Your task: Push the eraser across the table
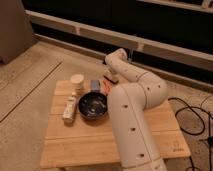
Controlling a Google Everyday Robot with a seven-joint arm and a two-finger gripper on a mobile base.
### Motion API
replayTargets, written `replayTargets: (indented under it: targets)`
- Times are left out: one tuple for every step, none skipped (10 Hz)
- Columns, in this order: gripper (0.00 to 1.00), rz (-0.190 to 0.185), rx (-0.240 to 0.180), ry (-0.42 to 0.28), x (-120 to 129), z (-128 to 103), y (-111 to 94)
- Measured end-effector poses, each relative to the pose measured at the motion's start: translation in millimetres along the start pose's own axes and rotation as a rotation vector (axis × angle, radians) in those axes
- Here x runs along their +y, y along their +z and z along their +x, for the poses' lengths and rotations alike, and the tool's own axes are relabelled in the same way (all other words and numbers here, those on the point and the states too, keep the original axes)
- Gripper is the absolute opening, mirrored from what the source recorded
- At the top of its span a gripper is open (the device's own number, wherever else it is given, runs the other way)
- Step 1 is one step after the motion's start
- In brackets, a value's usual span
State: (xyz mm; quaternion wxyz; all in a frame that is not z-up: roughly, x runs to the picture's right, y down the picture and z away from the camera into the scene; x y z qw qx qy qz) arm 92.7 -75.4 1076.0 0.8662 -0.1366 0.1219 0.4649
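Note:
The eraser (112, 79) is a small dark grey block near the far edge of the wooden slatted table (90, 145). It is partly covered by my gripper. My gripper (110, 75) hangs at the end of the white arm, which reaches over the table's far side. The gripper is right at the eraser, touching or just above it.
A dark bowl (93, 105) sits mid-table. A white cup (77, 80), a blue block (95, 85) and an orange block (105, 87) lie behind the bowl. A long white bar-shaped item (70, 108) lies to its left. My arm's thick base (132, 125) covers the right part of the table. Cables (192, 117) lie on the floor at right.

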Motion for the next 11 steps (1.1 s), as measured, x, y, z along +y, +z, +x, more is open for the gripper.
replayTargets:
  targets:
    - [0.65,0.003,0.028,-0.013,-3,2,6]
    - [0.65,0.005,0.038,-0.026,-4,1,11]
    - [0.65,0.022,0.026,-0.064,-6,-9,15]
    - [0.65,0.038,0.002,-0.090,-7,-19,16]
    - [0.65,0.066,-0.057,-0.134,-10,-40,14]
    - [0.65,0.098,-0.141,-0.180,-13,-67,8]
    - [0.65,0.136,-0.236,-0.218,-20,-94,-4]
    - [0.65,0.166,-0.330,-0.248,-28,-116,-14]
    - [0.65,0.206,-0.450,-0.281,-39,-142,-31]
    - [0.65,0.239,-0.539,-0.302,-47,-159,-44]
    - [0.65,0.266,-0.600,-0.315,-54,-170,-55]
